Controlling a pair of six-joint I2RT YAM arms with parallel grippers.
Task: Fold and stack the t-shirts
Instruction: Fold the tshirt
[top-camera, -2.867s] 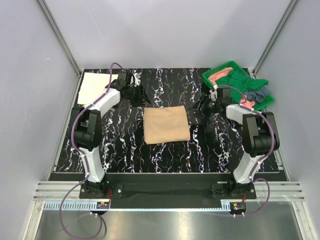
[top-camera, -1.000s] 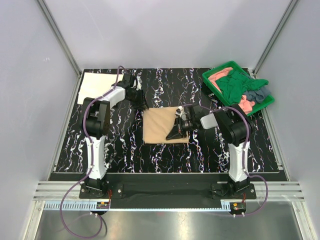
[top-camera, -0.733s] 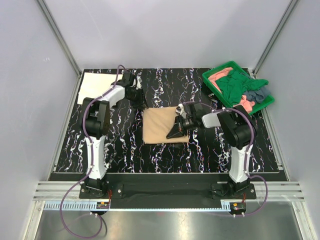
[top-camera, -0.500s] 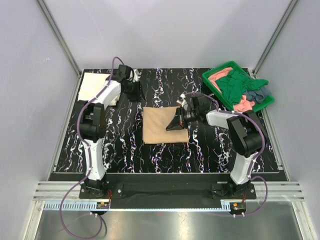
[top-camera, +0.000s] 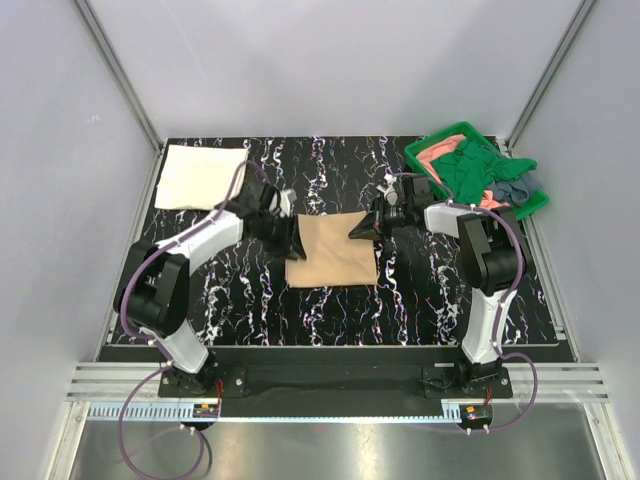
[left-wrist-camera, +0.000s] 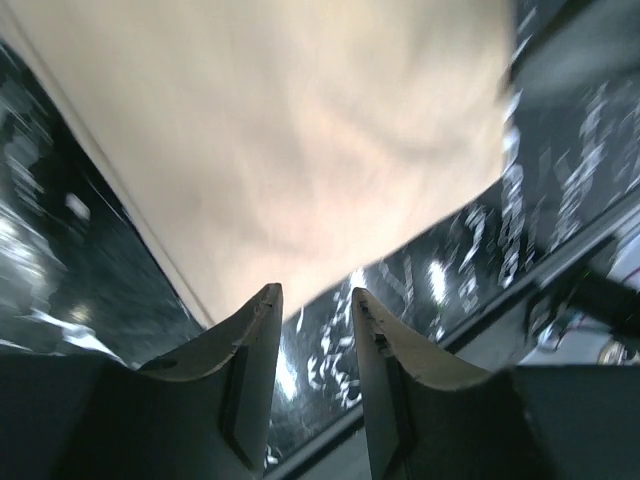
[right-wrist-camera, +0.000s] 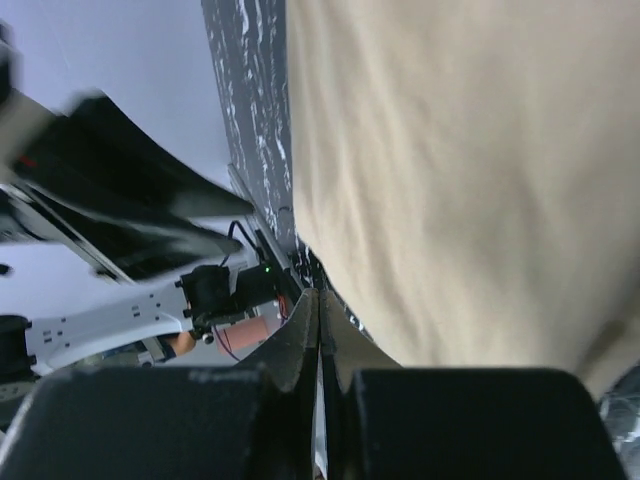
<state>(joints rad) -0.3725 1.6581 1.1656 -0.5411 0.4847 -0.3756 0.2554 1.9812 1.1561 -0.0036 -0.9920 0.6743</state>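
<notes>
The left jaws stand apart with nothing between them, at the left edge of the tan shirt (top-camera: 332, 252). The right jaws are pressed together at its far right corner, gripping no cloth that shows. The tan shirt lies folded flat in the middle of the bench (top-camera: 430, 300). A cream shirt (top-camera: 200, 177) lies folded at the far left corner. I judge two folded but not yet stacked. The green shirt (top-camera: 468, 166), pink shirt (top-camera: 432, 155) and grey-blue shirt (top-camera: 516, 188) lie heaped in the tray (top-camera: 440, 133).

Black surface with white marbling (top-camera: 420, 290). Green plastic tray (top-camera: 432, 139) at far right corner, set at an angle, one end over the surface edge. Grey walls (top-camera: 330, 60) on three sides. Aluminium posts (top-camera: 120, 75) at back corners. Slotted metal rail (top-camera: 100, 380) along near edge.
</notes>
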